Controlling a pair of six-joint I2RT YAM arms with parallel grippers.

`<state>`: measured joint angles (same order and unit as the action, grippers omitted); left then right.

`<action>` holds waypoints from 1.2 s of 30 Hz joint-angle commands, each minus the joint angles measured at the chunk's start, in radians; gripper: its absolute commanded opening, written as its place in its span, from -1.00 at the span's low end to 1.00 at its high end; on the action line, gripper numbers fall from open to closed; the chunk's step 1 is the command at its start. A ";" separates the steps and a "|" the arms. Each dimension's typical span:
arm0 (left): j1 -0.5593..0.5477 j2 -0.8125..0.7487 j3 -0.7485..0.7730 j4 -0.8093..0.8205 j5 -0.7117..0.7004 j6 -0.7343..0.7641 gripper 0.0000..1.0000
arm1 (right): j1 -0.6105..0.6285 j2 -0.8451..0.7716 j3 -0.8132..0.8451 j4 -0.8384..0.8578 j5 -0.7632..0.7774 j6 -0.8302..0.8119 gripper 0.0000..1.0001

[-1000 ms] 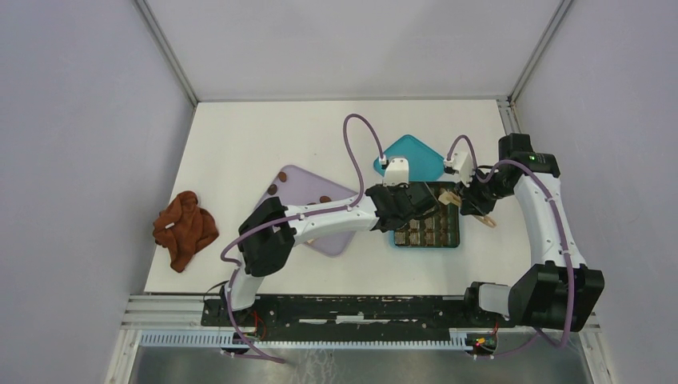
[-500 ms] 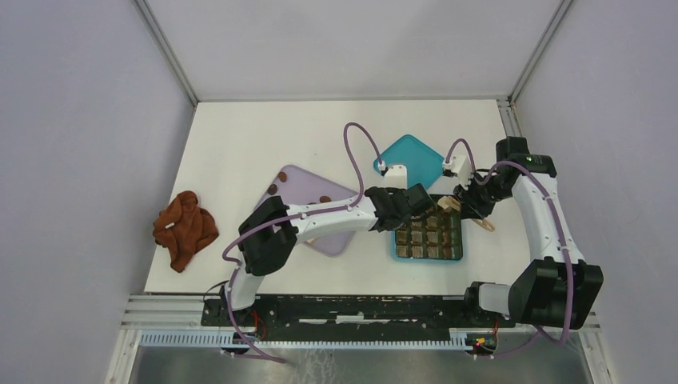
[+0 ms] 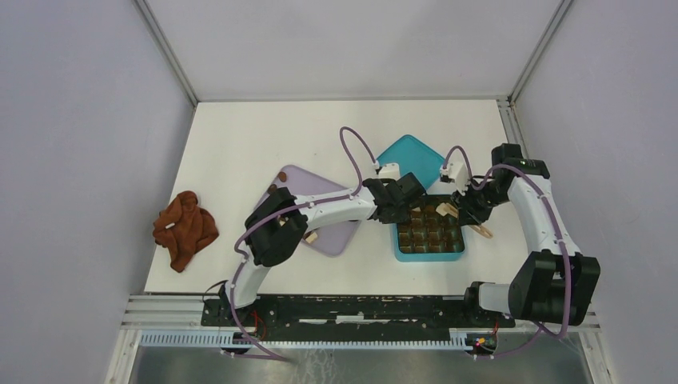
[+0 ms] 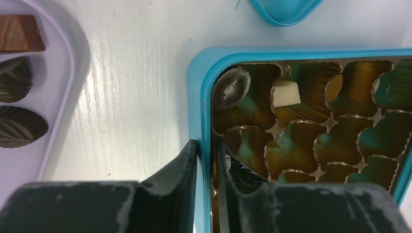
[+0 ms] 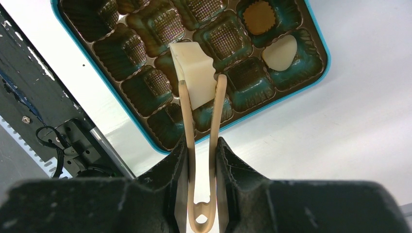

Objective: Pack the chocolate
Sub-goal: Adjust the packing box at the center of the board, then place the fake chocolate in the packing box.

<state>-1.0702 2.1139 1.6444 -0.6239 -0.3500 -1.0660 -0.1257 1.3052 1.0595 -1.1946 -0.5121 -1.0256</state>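
Right gripper (image 5: 201, 145) clenched on tongs (image 5: 186, 121), which pinch a white chocolate (image 5: 197, 73) above the box (image 4: 200, 107) middle. Left gripper (image 4: 207, 145) straddles the box's left wall; grip indeterminate. Lower squarely into an empty pocket (image 5: 241, 80); release gently.

L pincer (image 3: 398, 214) at teal box (image 3: 428, 257) left rim | R pincer (image 3: 468, 210) over box w/ tongs (image 3: 481, 230) | cloth (image 3: 185, 228) far left

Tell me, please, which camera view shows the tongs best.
The right wrist view: the tongs run full length from the jaws to a cream chocolate pinched over the box. The top view shows only a small tan sliver; the left wrist view shows none of them.
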 commanded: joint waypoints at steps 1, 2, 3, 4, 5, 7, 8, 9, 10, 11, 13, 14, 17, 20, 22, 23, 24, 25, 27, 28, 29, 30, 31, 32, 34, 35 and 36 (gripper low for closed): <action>0.003 -0.014 0.036 0.062 0.030 -0.031 -0.38 | -0.002 0.004 -0.015 0.027 0.001 0.004 -0.64; 0.002 -0.026 0.033 0.062 0.024 -0.026 -0.31 | 0.001 0.004 -0.018 0.029 0.004 0.003 -0.65; 0.002 -0.044 0.026 0.059 0.017 -0.022 -0.28 | 0.007 0.005 -0.020 0.034 0.008 0.003 -0.64; 0.002 -0.066 0.014 0.057 0.004 -0.016 -0.26 | 0.012 0.006 -0.022 0.038 0.014 0.005 -0.65; 0.002 -0.091 -0.001 0.055 -0.008 -0.011 -0.24 | 0.021 0.007 -0.025 0.044 0.019 0.009 -0.64; 0.001 -0.153 -0.042 0.054 -0.038 -0.002 -0.21 | 0.041 0.007 -0.024 0.053 0.033 0.019 -0.64; 0.001 -0.185 -0.062 0.050 -0.054 0.002 -0.20 | 0.053 0.008 -0.024 0.058 0.043 0.027 -0.64; 0.002 -0.217 -0.084 0.045 -0.069 0.009 -0.19 | 0.065 0.009 -0.024 0.064 0.050 0.032 -0.64; 0.002 -0.250 -0.109 0.041 -0.081 0.019 -0.18 | 0.079 0.010 -0.022 0.071 0.060 0.040 -0.64; 0.001 -0.291 -0.128 0.039 -0.090 0.030 -0.17 | 0.091 0.010 -0.020 0.076 0.069 0.047 -0.65; 0.002 -0.345 -0.163 0.033 -0.095 0.067 -0.15 | 0.118 0.018 -0.011 0.085 0.091 0.066 -0.65; 0.003 -0.367 -0.180 0.030 -0.095 0.092 -0.14 | 0.121 0.023 -0.009 0.090 0.101 0.073 -0.64; 0.000 -0.446 -0.243 0.008 -0.116 0.172 -0.14 | 0.195 0.038 -0.004 0.107 0.154 0.102 -0.64; 0.001 -0.551 -0.331 0.026 -0.162 0.217 -0.09 | 0.254 0.045 -0.005 0.134 0.207 0.136 -0.64; 0.001 -0.629 -0.383 0.055 -0.190 0.242 0.04 | 0.291 0.056 -0.004 0.151 0.244 0.156 -0.64; 0.000 -0.668 -0.406 0.076 -0.204 0.252 0.11 | 0.301 0.065 -0.005 0.157 0.266 0.165 -0.64; 0.000 -0.704 -0.430 0.098 -0.220 0.258 0.18 | 0.314 0.074 -0.003 0.162 0.284 0.173 -0.64; 0.000 -0.738 -0.450 0.113 -0.237 0.260 0.23 | 0.326 0.084 0.000 0.165 0.301 0.180 -0.64; 0.000 -0.794 -0.483 0.137 -0.272 0.264 0.29 | 0.348 0.098 0.003 0.171 0.322 0.188 -0.64; 0.000 -0.817 -0.494 0.139 -0.290 0.263 0.30 | 0.359 0.102 0.005 0.174 0.333 0.194 -0.64; 0.000 -0.834 -0.504 0.138 -0.305 0.260 0.30 | 0.372 0.111 0.007 0.178 0.347 0.198 -0.63; 0.001 -0.850 -0.512 0.136 -0.319 0.257 0.31 | 0.382 0.116 0.008 0.181 0.358 0.204 -0.63; 0.001 -0.870 -0.520 0.131 -0.330 0.252 0.31 | 0.392 0.122 0.009 0.183 0.364 0.208 -0.62; 0.000 -0.880 -0.528 0.125 -0.340 0.244 0.31 | 0.397 0.129 0.010 0.183 0.371 0.212 -0.62; 0.001 -0.904 -0.549 0.120 -0.351 0.231 0.31 | 0.410 0.137 0.014 0.187 0.378 0.220 -0.60; 0.001 -0.914 -0.559 0.119 -0.355 0.224 0.31 | 0.416 0.142 0.015 0.192 0.384 0.224 -0.59; 0.002 -0.924 -0.569 0.119 -0.356 0.218 0.31 | 0.423 0.148 0.016 0.194 0.394 0.228 -0.59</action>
<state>-1.0683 1.2285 1.1145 -0.5339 -0.6323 -0.8509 0.2756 1.4403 1.0370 -1.0283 -0.1753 -0.8318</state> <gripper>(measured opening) 0.654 0.262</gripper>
